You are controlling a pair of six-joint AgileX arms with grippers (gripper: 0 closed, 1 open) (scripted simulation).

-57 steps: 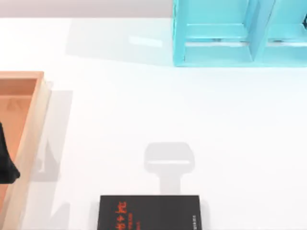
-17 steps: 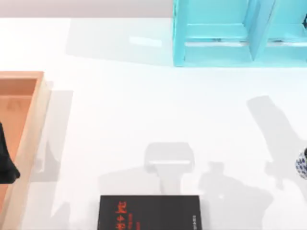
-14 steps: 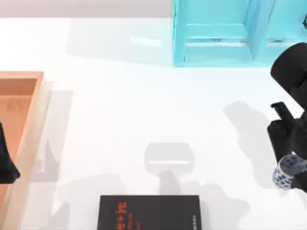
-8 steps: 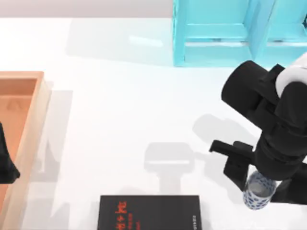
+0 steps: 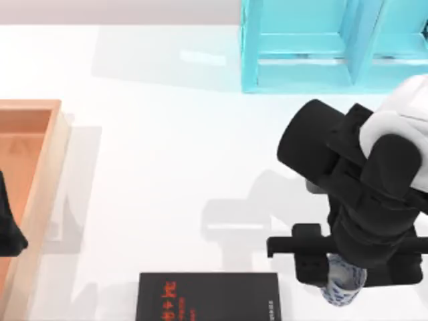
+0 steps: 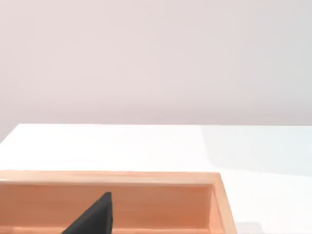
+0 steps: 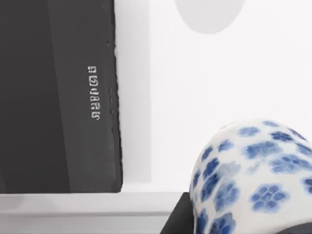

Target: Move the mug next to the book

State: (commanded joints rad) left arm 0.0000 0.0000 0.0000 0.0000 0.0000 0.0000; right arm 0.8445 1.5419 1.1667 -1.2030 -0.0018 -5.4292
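Observation:
The mug (image 5: 344, 289), white with blue flowers, is held in my right gripper (image 5: 345, 281), which is shut on it near the table's front edge. It sits just right of the black book (image 5: 207, 297) with red lettering, with a strip of white table between them. In the right wrist view the mug (image 7: 251, 178) is close up, beside the book (image 7: 53, 97) and its small white text. My left gripper (image 5: 8, 231) is parked over the wooden tray at the far left.
An orange-brown wooden tray (image 5: 40, 180) lies along the left edge and also appears in the left wrist view as the tray (image 6: 146, 192). A cyan shelf unit (image 5: 301, 73) stands at the back right. The bulky right arm (image 5: 361, 174) hangs over the right half.
My right arm has come in from the right edge, carrying the mug leftward and toward the front until it is beside the book. The left arm has not moved.

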